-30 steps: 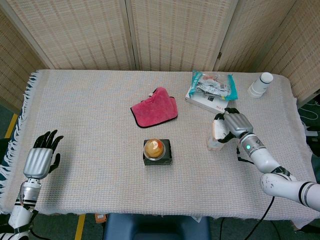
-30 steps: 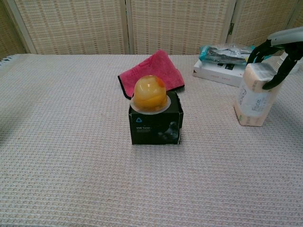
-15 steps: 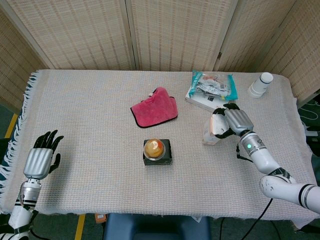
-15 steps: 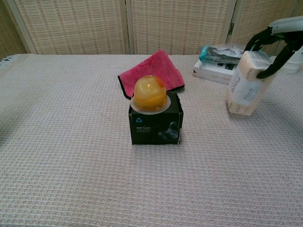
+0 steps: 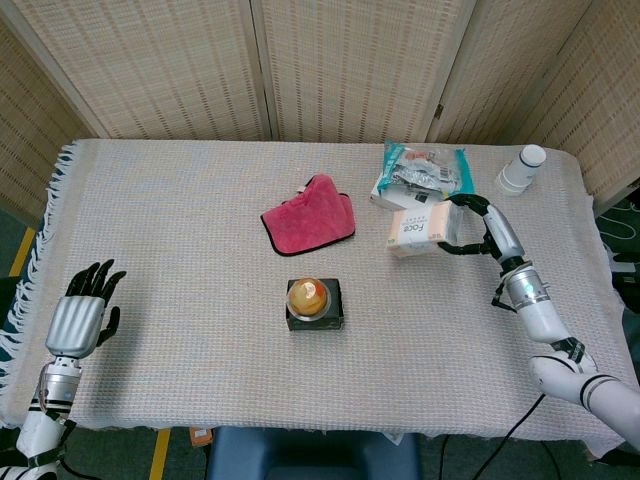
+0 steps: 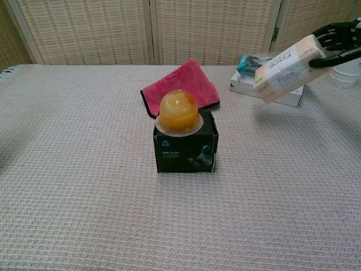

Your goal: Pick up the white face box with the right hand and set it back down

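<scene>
The white face box (image 5: 414,231) (image 6: 284,69) hangs tilted above the table at the right, its long side clearly slanted and its printed face showing. My right hand (image 5: 478,226) (image 6: 338,42) grips its right end, dark fingers wrapped around it. In the chest view the box floats clear of the cloth, in front of the flat white box. My left hand (image 5: 82,314) rests near the table's front left corner, fingers spread and holding nothing; the chest view does not show it.
A black box with an orange dome (image 5: 314,303) (image 6: 185,139) stands mid-table. A red cloth (image 5: 310,216) (image 6: 181,86) lies behind it. A flat white box with a teal packet (image 5: 422,180) (image 6: 265,68) and a white cup (image 5: 521,170) sit at the far right.
My right hand has lifted the face box off the table, carried it up and toward the back, and tipped it from upright to a clear slant. The left hand stayed still.
</scene>
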Available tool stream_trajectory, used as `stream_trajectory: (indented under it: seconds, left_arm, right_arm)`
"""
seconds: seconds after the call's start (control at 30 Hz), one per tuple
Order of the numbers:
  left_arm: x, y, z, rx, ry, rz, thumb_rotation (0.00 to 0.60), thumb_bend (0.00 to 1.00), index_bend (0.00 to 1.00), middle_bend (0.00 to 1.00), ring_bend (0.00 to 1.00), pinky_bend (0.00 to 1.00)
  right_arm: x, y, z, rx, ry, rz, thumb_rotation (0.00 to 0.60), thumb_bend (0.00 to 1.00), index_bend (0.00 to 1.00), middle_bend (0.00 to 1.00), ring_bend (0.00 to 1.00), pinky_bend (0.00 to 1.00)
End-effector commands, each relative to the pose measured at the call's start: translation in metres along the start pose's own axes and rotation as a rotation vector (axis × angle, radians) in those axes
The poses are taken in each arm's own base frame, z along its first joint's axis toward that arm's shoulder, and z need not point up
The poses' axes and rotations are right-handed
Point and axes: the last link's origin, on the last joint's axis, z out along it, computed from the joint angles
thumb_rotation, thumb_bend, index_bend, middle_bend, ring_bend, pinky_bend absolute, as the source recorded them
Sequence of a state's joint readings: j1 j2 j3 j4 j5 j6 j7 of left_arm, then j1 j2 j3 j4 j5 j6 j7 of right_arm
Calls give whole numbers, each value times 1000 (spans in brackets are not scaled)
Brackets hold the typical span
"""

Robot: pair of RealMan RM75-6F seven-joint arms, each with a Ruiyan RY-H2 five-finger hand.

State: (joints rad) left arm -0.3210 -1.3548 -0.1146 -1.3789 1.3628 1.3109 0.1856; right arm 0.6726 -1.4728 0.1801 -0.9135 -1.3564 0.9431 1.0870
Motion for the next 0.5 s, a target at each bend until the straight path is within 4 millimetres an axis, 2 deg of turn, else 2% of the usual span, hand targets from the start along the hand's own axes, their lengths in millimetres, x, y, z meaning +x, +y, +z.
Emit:
stream_trajectory:
  seconds: [0.03,0.3,0.5]
  left_arm:
    - [0,-1,0,3,0,0,600,553,157,0,0,109]
    - [-1,-2,2,6,-6,2,600,553,157,0,0,109]
    - [-2,-2,2,9,-10,3,600,552,157,0,0,109]
  right_arm:
    - [-36,27,-3,36,-59,111,600,357,458,485,318,0]
    - [-53,39,3,21,-118,120,600,360,458,485,318,0]
    - [-54,45,3,9,-123,62,600,362,458,485,318,0]
